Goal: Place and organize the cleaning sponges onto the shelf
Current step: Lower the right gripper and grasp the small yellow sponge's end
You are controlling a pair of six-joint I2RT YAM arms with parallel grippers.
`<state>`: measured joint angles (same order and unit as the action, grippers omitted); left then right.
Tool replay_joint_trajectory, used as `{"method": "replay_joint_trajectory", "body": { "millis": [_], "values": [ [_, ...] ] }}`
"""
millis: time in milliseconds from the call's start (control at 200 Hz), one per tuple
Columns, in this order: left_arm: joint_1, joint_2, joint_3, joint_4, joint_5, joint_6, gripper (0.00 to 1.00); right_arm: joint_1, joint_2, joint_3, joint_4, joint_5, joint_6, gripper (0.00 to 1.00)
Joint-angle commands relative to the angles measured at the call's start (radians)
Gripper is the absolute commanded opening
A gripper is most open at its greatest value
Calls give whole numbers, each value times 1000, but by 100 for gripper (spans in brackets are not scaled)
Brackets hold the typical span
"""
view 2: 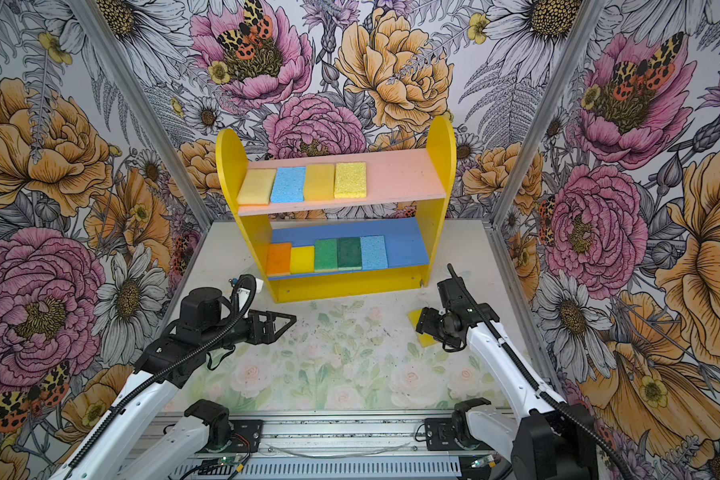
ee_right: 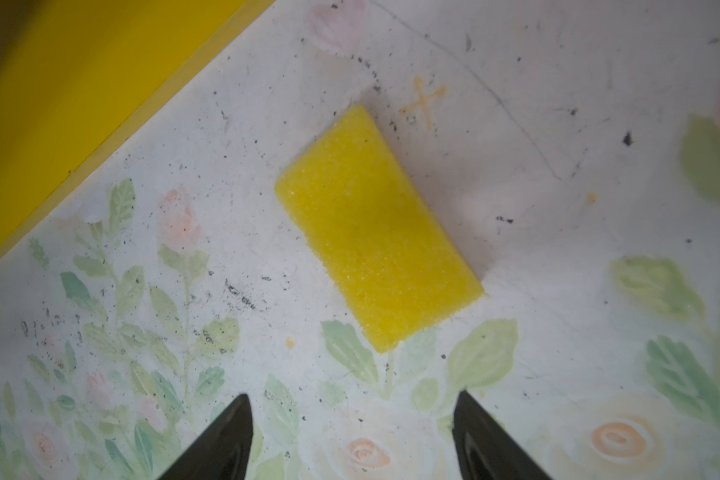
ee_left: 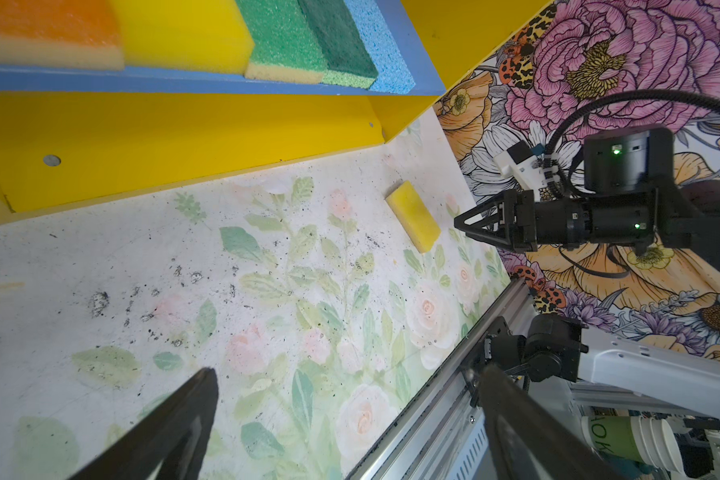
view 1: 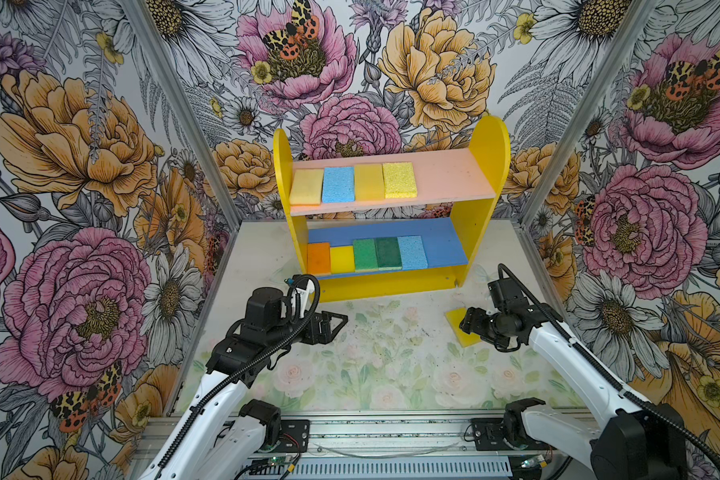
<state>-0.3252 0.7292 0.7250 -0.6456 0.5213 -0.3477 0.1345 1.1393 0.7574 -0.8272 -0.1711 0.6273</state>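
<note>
The left end effector (ee_left: pixel 348 372) is hanging over the bench (view 1: pixel 391 353), jaws spread and empty, seemingly keeping clear. The right end effector (ee_right: pixel 352 397), jaws apart and gripping nothing, is hovering just short of the yellow sponge (ee_right: pixel 375 228) lying flat on the bench, likely lining up a grasp. Beyond, the shelf (view 1: pixel 489 166) is carrying nine sponges (view 1: pixel 338 185) in rows.

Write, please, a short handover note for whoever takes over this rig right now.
Left claw: open, empty, hovering before the shelf.
Right claw: open, empty, hovering close to the last yellow sponge, which lies flat on the table.
Done: four sponges on the pink upper board, five on the blue lower board.
Left: shelve that yellow sponge; both boards have room at their right ends.
</note>
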Motion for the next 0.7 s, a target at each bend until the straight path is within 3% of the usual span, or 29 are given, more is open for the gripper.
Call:
{"method": "replay_joint_trajectory", "body": {
  "millis": [0,275,570,695],
  "values": [
    [-11,-1,-10,26,0,14,99,-67,81,-3,125,-50,-55,77],
    [-18,-2,-6,23,-5,15,99,-182,287,39,242,-133,-152,76],
    [-12,20,3,18,6,9,99,-186,386,59,292,-236,-176,68],
    [-2,70,18,4,17,-48,99,-185,395,56,292,-244,-182,63]
  ]
}}
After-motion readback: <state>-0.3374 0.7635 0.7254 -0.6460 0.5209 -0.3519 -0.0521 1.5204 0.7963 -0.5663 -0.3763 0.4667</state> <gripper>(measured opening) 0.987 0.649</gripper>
